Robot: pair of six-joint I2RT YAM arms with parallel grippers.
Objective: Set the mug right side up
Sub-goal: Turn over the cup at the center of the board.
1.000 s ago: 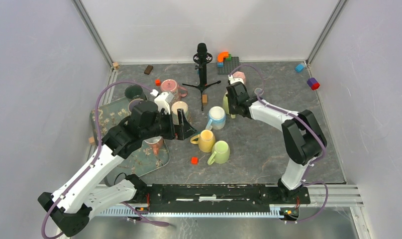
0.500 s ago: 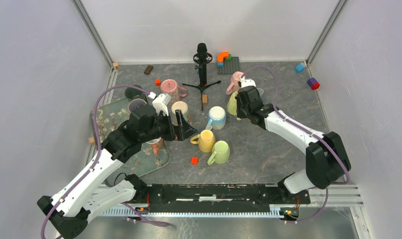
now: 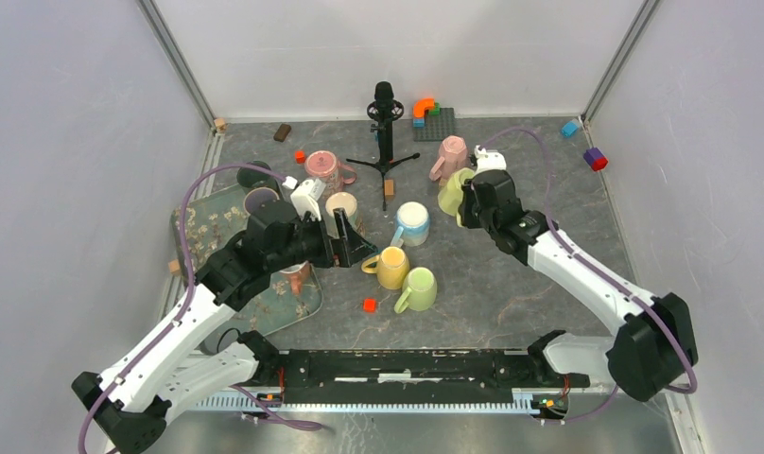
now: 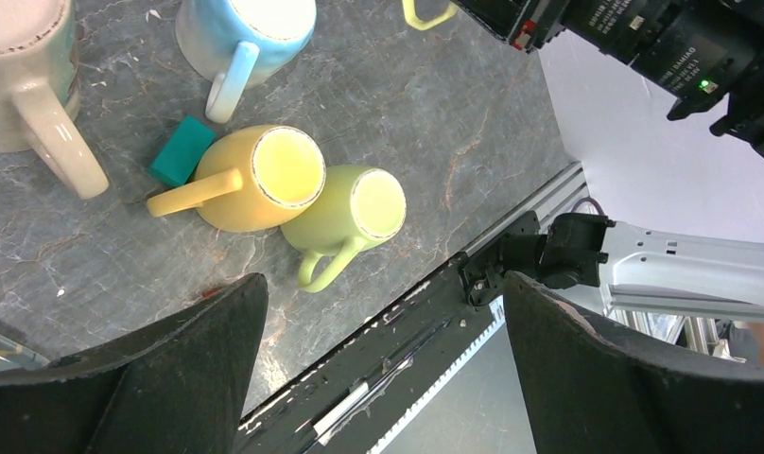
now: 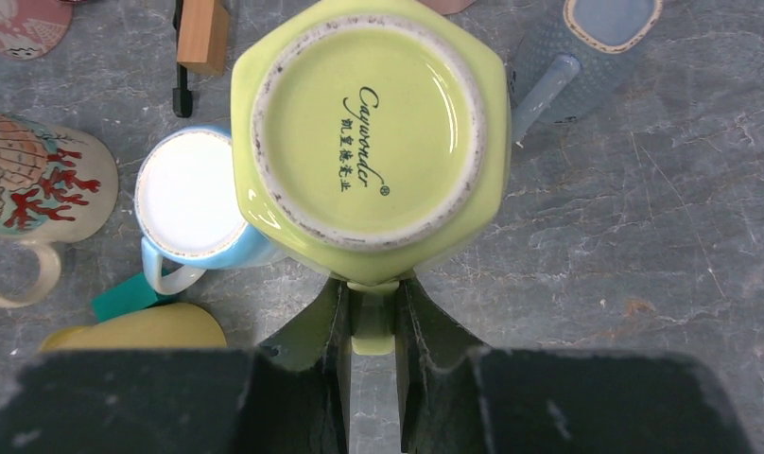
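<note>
Lime-green mug, inverted, hangs by its handle pinched in the right end effector; turning it risks slipping onto the blue mug below.

A black microphone stand rises at upper centre, with a grey baseplate of orange and green bricks just to its right. At mid-frame a pale blue mug stands above a yellow mug and a light green mug, which touch. A red cube lies just left of the light green mug. A floral tray lies at the left.
</note>
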